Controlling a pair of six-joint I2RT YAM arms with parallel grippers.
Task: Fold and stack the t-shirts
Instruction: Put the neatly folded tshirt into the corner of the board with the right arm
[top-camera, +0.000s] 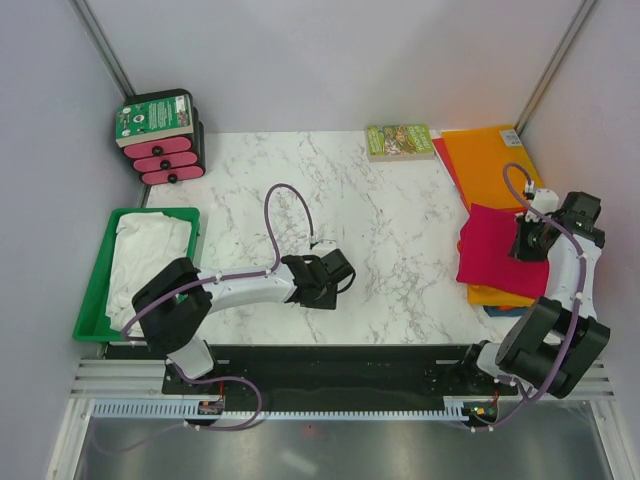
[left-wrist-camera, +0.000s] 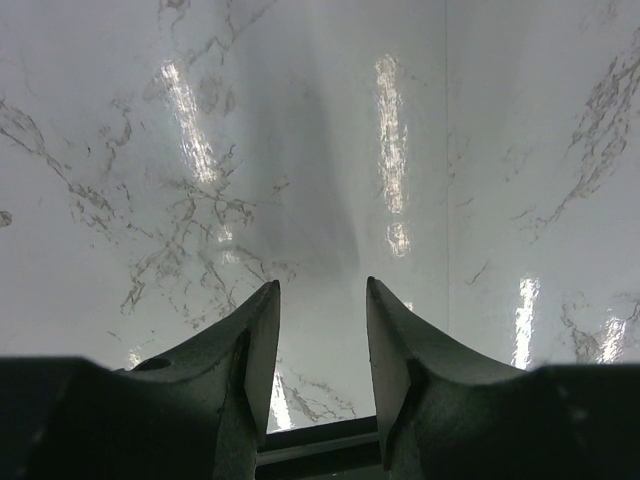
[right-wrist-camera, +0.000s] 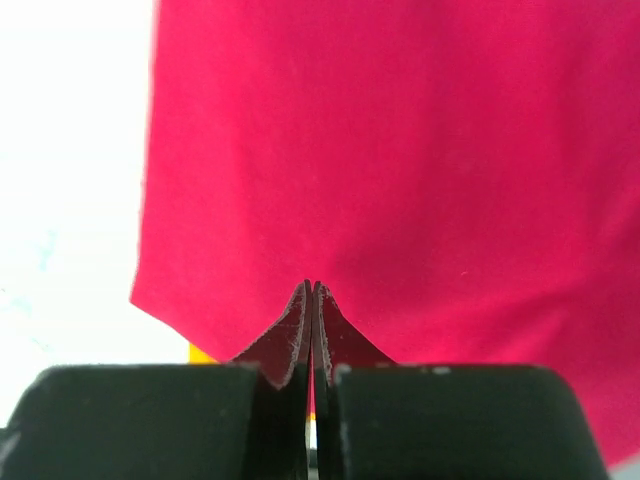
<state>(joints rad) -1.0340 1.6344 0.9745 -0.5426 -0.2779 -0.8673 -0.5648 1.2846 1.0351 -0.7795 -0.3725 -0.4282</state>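
A crimson red t-shirt (top-camera: 492, 258), folded into a square, lies on top of folded bright orange t-shirts (top-camera: 485, 165) at the table's right edge. My right gripper (top-camera: 522, 243) hovers over the red shirt's right part, its jaws pressed together with nothing between them; in the right wrist view the red t-shirt (right-wrist-camera: 400, 150) fills the picture behind the right gripper (right-wrist-camera: 311, 285). A crumpled white t-shirt (top-camera: 150, 250) lies in the green tray (top-camera: 95, 300) at the left. My left gripper (top-camera: 340, 275) stands open and empty over bare marble (left-wrist-camera: 322, 285).
A small green-covered book (top-camera: 398, 140) lies at the back edge next to the orange stack. A black and pink box (top-camera: 160, 140) stands at the back left corner. Grey walls close in the left, back and right sides.
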